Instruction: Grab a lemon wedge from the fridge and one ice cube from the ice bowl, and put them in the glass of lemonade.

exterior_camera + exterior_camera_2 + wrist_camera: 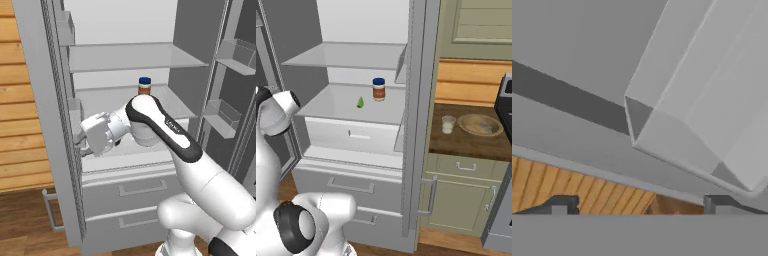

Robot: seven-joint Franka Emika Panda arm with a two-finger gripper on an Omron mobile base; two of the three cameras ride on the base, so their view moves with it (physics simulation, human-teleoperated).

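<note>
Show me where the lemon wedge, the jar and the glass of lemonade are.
lemon wedge (360, 103): right base view, middle of the wedge on the fridge shelf.
jar (378, 91): right base view, brown body under the blue lid.
glass (448, 125): right base view, side wall at the pale liquid.

On my fridge shelf (336, 107), the lemon wedge (360, 103) lies just left of the blue-lidded jar (378, 89), apart from it.
</note>
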